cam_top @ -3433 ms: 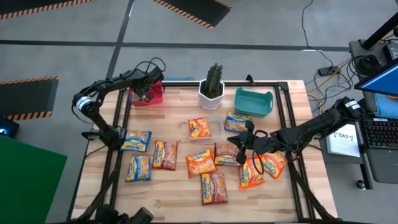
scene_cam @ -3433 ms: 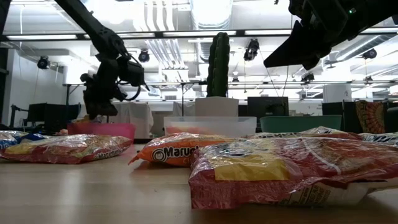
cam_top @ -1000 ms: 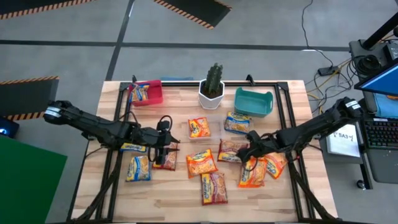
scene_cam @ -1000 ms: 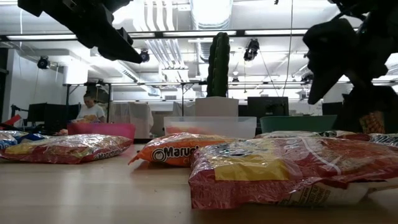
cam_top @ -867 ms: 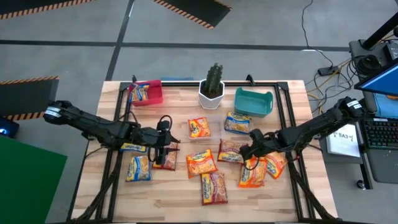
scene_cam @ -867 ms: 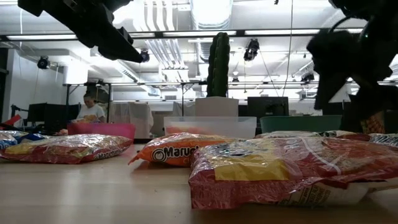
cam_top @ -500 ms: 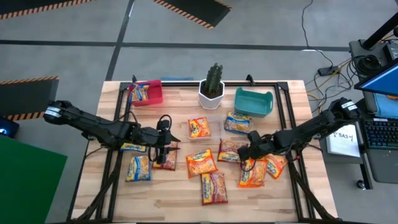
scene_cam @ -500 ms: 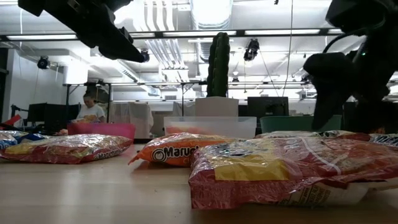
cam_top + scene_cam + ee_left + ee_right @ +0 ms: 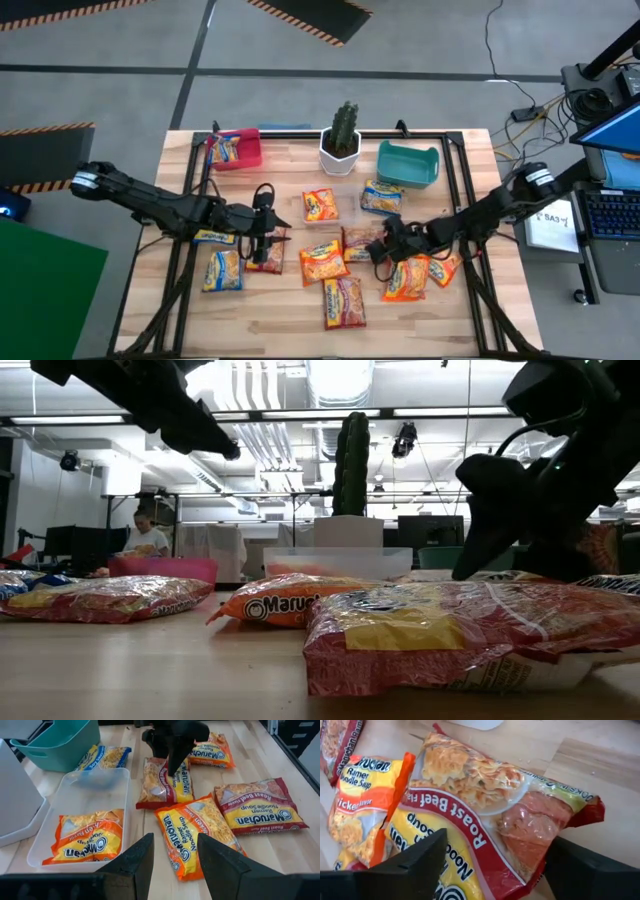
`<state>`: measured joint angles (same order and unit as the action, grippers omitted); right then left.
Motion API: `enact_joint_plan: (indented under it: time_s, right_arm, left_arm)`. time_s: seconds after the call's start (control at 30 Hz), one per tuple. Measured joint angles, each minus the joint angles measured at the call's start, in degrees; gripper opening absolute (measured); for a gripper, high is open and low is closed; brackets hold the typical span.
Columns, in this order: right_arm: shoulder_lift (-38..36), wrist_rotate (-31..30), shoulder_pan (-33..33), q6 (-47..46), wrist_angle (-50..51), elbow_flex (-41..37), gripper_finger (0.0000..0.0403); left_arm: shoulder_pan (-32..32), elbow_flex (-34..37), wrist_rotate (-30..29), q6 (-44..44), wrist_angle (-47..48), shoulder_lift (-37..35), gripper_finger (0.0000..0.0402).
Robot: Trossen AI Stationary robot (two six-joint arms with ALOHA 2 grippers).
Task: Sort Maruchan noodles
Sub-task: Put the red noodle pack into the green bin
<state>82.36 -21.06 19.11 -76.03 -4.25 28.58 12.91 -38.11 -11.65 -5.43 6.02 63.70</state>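
The right gripper [image 9: 381, 243] has come down with fingers [image 9: 415, 862] spread astride the red roast-beef packet [image 9: 490, 820], which lies flat on the bench [image 9: 280, 320] just at five o'clock from centre. For a sound grip, I judge the fingers should sit squarely over the packet's edges before pinching. The left gripper [image 9: 277, 240] waits at eight o'clock, fingers [image 9: 132, 865] parted and empty, above another packet [image 9: 266, 252].
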Motion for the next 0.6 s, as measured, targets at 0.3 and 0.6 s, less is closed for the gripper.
enact_joint_plan:
  time_s: [0.3, 0.6]
  right_arm:
    - [-2.3, -0.5, 0.0, 2.1, 0.5, -0.2, 0.0105]
    - [-8.1, -0.7, 0.0, 7.5, 1.0, 0.6, 0.0012]
  left_arm:
    - [0.0, 0.0, 0.0, 0.0, -1.1, 0.0, 0.0135]
    - [0.0, 0.0, -2.6, 0.4, -1.4, 0.0, 0.0135]
